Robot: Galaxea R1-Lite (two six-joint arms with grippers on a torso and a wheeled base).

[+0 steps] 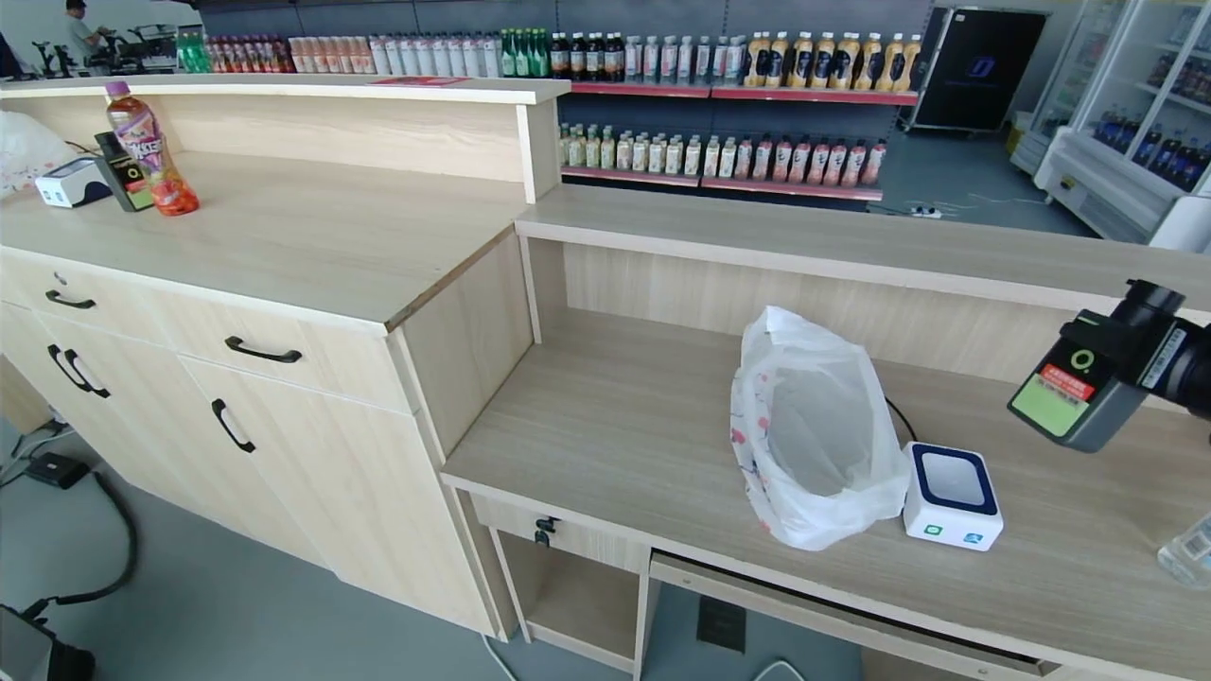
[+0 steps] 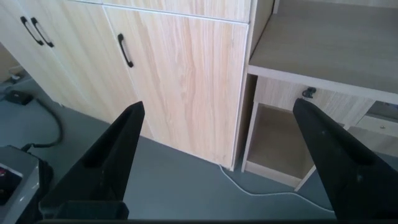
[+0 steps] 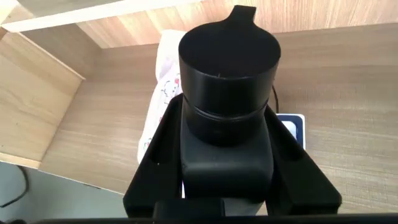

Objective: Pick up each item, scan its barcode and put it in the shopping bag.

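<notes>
Right gripper (image 3: 227,155): jaws clenched on the black body of a pump-top bottle (image 1: 1079,402), one finger on each side. The bottle's grey lower body, with a green and red label, hangs over the right part of the lower desk (image 1: 615,416).

Left gripper (image 2: 219,107): jaws released and spread wide, nothing between them. It hangs over the grey floor in front of the cabinet doors (image 2: 186,74).

Shopping bag (image 1: 814,435): white plastic, mouth open, standing on the lower desk below and to the left of the held bottle. A white scan box (image 1: 951,492) with a blue-framed top sits just beside it, on the side nearer the right arm, with a black cable running behind.

Items: a clear bottle (image 1: 1187,553) lies at the desk's right edge. A bottle of pink drink (image 1: 147,151) stands on the upper counter (image 1: 284,236), well apart from both grippers, next to a second black bottle (image 1: 123,175) and a white box (image 1: 71,182).

Background: shelves of bottled drinks (image 1: 719,104).
</notes>
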